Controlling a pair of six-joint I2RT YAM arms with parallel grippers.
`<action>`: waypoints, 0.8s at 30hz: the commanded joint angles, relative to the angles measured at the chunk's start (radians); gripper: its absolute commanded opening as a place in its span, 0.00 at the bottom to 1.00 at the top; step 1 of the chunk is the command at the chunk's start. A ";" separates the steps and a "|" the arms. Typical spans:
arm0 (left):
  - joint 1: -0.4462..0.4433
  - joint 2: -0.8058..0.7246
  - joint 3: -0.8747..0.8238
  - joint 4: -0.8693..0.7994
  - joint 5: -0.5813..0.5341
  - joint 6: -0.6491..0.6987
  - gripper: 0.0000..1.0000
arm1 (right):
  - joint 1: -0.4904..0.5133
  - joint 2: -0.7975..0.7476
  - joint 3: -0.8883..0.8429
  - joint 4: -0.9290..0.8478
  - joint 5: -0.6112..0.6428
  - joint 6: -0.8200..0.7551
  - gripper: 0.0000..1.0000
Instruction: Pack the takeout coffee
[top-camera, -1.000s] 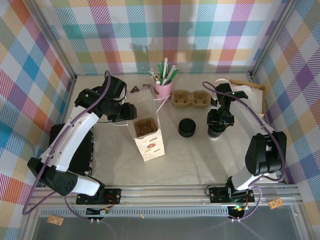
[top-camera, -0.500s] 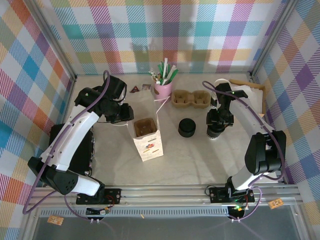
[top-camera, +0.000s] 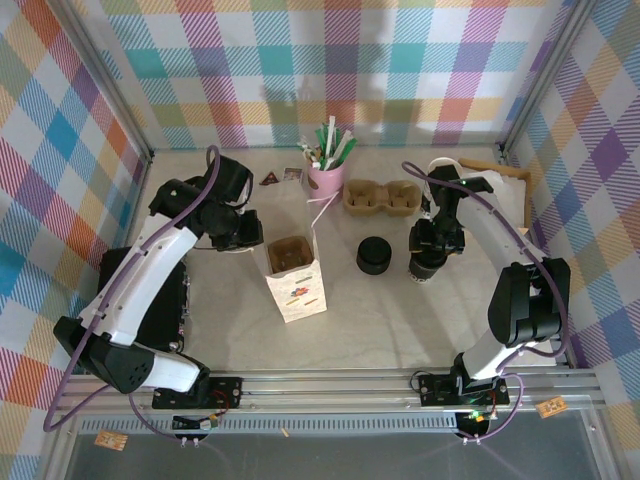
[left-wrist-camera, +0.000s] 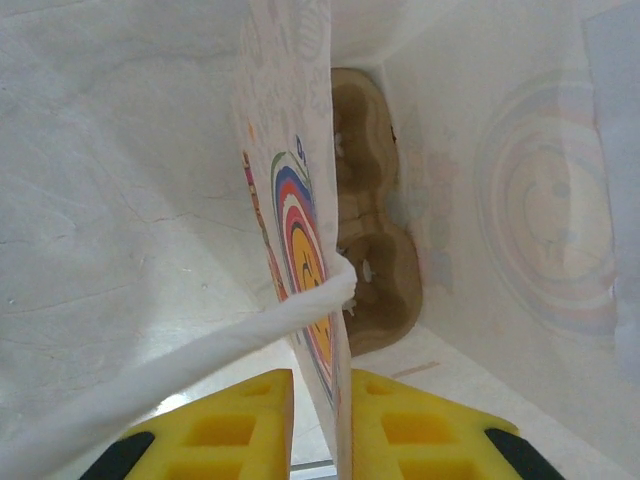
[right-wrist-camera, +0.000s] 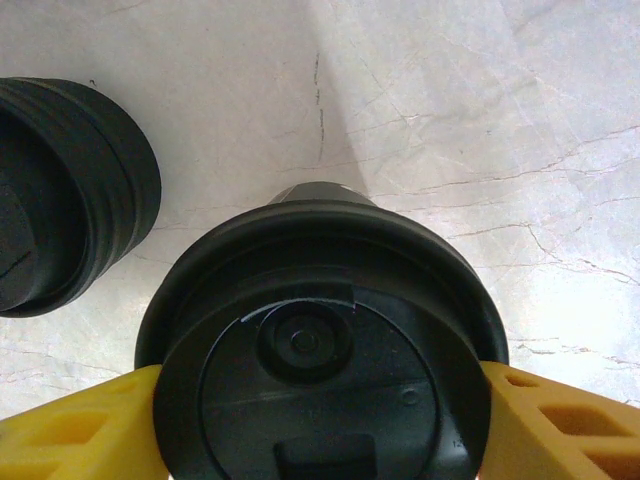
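Both arms busy: right gripper (right-wrist-camera: 320, 405) clamped on dark coffee cup (right-wrist-camera: 310, 335) with round black plastic lid; left gripper (left-wrist-camera: 320, 388) at printed white paper bag (left-wrist-camera: 300, 210).
Coffee cup upright, just right of squat black lid stack (top-camera: 374, 256), well right of the paper bag. Right pads press the lid rim on both sides. Left pads close together, bag wall between them; pinched or not, cannot tell. Brown pulp cup carrier (left-wrist-camera: 378, 275) inside the bag.
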 joint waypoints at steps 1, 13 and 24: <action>-0.007 -0.035 -0.018 0.008 0.024 0.016 0.20 | 0.011 0.017 -0.018 -0.020 0.020 -0.011 0.09; -0.007 -0.062 -0.040 0.035 0.031 0.051 0.16 | 0.035 -0.030 0.025 -0.003 0.105 -0.018 0.00; -0.007 -0.051 -0.010 0.055 0.068 0.135 0.00 | 0.043 -0.080 0.133 -0.096 0.117 0.061 0.00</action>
